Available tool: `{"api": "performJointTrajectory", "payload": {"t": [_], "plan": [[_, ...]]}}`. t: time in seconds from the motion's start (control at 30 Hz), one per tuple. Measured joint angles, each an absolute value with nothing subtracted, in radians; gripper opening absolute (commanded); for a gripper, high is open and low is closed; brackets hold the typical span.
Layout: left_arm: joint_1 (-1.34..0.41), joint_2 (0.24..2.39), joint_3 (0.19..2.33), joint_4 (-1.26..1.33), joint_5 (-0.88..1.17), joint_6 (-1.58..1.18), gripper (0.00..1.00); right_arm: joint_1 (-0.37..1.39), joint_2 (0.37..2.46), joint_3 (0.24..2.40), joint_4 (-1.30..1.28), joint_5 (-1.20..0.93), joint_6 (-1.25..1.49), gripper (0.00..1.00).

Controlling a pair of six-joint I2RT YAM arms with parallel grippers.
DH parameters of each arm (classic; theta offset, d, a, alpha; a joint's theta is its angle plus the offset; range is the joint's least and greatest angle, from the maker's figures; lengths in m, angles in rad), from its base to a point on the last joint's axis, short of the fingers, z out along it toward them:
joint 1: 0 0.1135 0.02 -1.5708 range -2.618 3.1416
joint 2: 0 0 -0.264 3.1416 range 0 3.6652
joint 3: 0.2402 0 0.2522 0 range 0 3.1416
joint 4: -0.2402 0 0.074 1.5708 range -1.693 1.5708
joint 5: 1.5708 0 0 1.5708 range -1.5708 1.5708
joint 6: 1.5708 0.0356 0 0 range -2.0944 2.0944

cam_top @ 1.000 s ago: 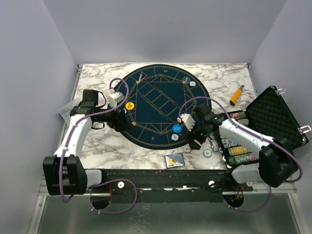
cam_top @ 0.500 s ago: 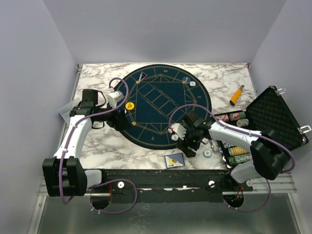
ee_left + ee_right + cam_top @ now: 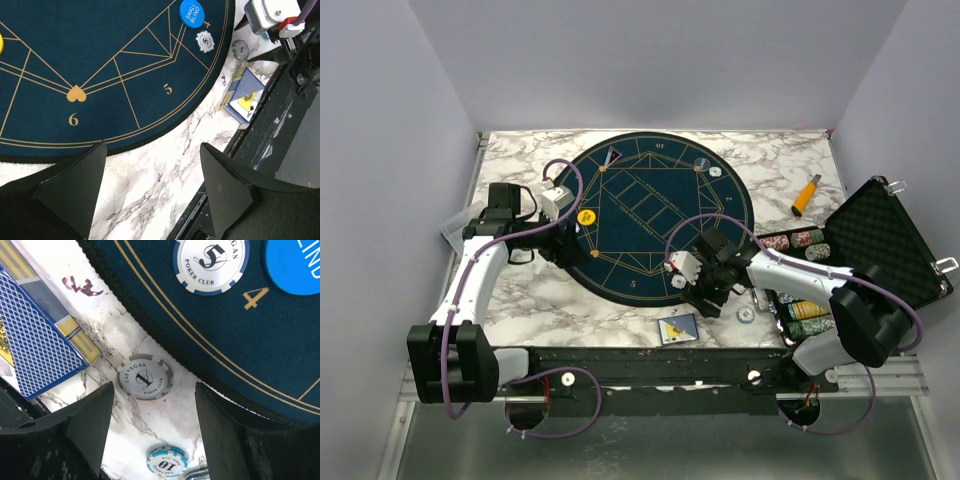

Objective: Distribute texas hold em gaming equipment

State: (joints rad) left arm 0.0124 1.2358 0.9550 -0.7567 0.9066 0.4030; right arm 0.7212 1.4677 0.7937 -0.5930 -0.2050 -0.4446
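Hovering R gripper [image 3: 154,390] over grey "1" chip [image 3: 145,377]. Chip lies flat on marble table [image 3: 165,427], just off near-right rim of blue mat [image 3: 240,335]. My jaws spread wide w/ one finger either side of chip, nothing gripped; can't tell whether tips touch table.

- "5" chip [image 3: 210,260]: on mat, just inside rim, by gold numeral 4.
- small-blind disc [image 3: 295,260]: on mat, just beside "5" chip.
- "10" chip [image 3: 167,461]: on marble, apart from grey chip.
- card pack [image 3: 35,345]: blue patterned back up, on marble near & left of grey chip, not touching it.

L gripper [image 3: 152,155]: jaws wide, empty, above near-left rim of mat, numerals 6 & 5 in its view. Yellow disc [image 3: 586,216] on left part of mat, close to L wrist.

Black case [image 3: 890,240] open at right edge of table.
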Motion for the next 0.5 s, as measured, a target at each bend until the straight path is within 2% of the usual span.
{"api": "performJointTrajectory", "payload": {"t": [0.17, 0.5], "plan": [[0.012, 1.236, 0.955, -0.756, 0.906, 0.398, 0.78, 0.728, 1.468, 0.793, -0.573, -0.198, -0.445, 0.64], [0.012, 1.236, 0.955, -0.756, 0.899, 0.388, 0.78, 0.73, 1.474, 0.79, -0.566, -0.198, -0.442, 0.48]]}}
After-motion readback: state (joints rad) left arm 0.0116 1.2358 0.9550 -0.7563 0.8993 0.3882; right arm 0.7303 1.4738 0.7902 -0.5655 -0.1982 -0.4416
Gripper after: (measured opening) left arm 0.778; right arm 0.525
